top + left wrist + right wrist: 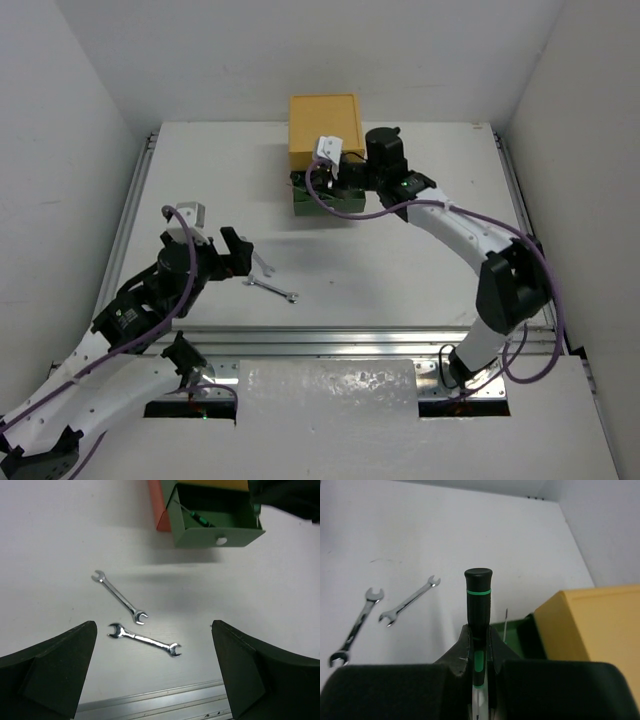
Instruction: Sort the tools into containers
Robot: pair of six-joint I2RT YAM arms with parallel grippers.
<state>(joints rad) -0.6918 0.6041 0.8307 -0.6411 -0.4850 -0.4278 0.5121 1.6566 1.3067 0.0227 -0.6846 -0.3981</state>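
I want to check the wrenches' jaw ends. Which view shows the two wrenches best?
Left wrist: both wrenches lie large and sharp, apart, ahead of the open left gripper. Top external shows them small beside that gripper; right wrist shows them clear and about as large, at left.

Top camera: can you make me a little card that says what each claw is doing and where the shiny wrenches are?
two flat silver metal wrenches: on the white table, not touching
left claw: open, empty, near the wrenches
right claw: shut on a thin black screwdriver with a green ring
open green box drawer: under the right claw, another screwdriver inside
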